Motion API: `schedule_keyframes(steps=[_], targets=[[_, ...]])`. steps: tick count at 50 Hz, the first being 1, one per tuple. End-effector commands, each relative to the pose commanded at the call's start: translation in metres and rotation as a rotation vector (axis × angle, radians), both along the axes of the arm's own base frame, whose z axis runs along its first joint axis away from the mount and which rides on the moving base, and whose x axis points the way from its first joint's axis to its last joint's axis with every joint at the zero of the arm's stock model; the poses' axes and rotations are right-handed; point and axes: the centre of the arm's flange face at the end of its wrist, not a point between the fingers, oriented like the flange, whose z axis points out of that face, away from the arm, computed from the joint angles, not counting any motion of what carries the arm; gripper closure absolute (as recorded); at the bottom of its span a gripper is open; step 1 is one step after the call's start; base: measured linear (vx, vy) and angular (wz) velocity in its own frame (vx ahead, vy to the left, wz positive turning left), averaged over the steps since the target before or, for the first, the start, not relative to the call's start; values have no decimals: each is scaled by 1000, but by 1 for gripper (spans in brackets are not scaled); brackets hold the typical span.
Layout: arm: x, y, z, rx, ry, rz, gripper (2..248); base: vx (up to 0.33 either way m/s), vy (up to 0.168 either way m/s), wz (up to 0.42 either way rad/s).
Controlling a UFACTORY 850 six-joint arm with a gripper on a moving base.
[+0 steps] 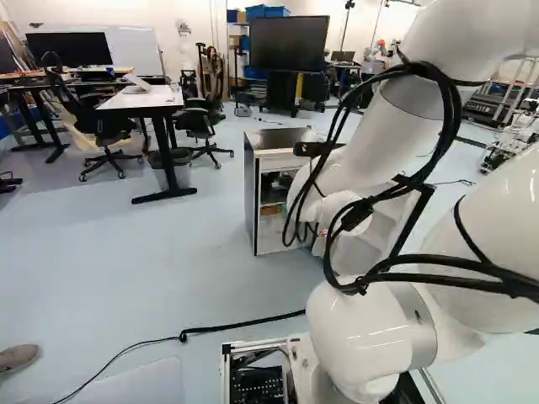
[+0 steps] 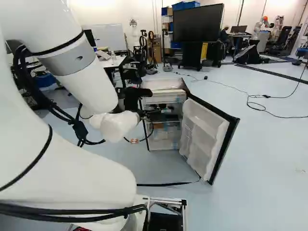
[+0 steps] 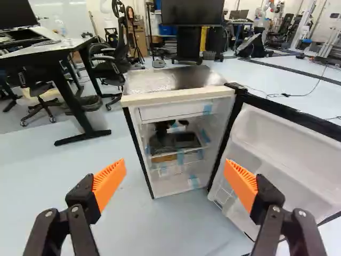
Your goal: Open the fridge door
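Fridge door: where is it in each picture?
Left base view: the open door is right of the middle, partly hidden by the arm.
Right base view: right of the middle, swung out from the fridge.
Wrist view: ahead of the end effector, on the fridge's side away from the table.
Shared landmark: the large dark screen.

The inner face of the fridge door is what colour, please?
The fridge door is white on its inner face, best seen in the right base view.
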Motion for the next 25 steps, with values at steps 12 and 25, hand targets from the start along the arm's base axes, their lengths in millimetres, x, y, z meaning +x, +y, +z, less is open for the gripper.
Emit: schedule_keyframes(steps=[12, 25], targets=[[-9, 4, -3, -5, -1, 40, 3, 0, 0, 0], [-15, 7, -5, -8, -1, 65, 3, 0, 0, 0]])
